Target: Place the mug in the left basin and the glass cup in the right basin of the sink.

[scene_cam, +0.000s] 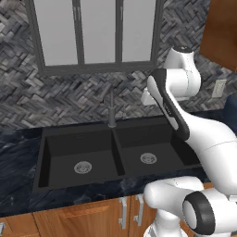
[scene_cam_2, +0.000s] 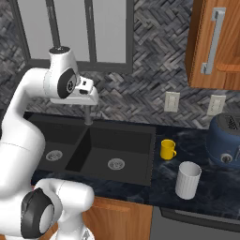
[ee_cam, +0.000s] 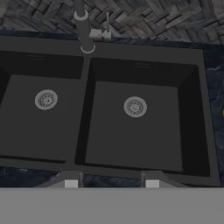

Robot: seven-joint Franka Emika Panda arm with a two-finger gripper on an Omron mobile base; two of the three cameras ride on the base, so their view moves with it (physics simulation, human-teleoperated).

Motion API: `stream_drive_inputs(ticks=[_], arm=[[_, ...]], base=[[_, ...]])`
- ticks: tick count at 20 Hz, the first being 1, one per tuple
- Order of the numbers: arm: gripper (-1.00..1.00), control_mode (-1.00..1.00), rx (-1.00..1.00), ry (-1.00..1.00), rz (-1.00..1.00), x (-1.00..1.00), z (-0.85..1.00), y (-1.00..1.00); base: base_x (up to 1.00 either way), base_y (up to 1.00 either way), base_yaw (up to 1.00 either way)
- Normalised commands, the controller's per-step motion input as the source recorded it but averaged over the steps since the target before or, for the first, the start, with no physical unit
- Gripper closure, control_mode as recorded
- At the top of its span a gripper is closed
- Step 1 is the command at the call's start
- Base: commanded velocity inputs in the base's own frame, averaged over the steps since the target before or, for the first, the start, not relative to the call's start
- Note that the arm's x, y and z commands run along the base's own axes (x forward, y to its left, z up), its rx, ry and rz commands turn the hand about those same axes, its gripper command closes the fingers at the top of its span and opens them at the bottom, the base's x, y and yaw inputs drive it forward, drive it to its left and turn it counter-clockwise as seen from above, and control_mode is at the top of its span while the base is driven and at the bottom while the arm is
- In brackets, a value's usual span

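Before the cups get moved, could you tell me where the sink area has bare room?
Both the left basin and right basin are bare around their drains. The counter right of the sink is crowded: mug, glass cup, blue appliance.

herringbone stone wall [scene_cam: 28, 102], grey window [scene_cam: 95, 34], wood cabinets [scene_cam_2: 215, 44]

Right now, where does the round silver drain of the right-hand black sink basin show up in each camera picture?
Left base view: round silver drain of the right basin, right of centre, below the middle.
Right base view: drain, just left of centre, below the middle.
Hand view: drain, right of centre, at mid-height.
Shared landmark: the slim grey faucet behind the sink's divider.
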Motion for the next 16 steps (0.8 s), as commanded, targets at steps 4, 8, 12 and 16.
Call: stream_drive_inputs(ticks=[4, 8, 12, 16], arm=[[-1.00, -1.00, 0.00, 0.00, 0.00, -0.03, 0.00, -0.02], [-1.00, -1.00, 0.00, 0.00, 0.00, -0.07, -0.02, -0.09], [-1.00, -1.00, 0.00, 0.00, 0.00, -0.05, -0.02, -0.12], [-1.00, -1.00, 0.00, 0.00, 0.00, -0.01, -0.07, -0.14]], base=[[0.00, 0.00, 0.00], [0.00, 0.00, 0.00], [0.00, 0.00, 0.00], [0.00, 0.00, 0.00]])
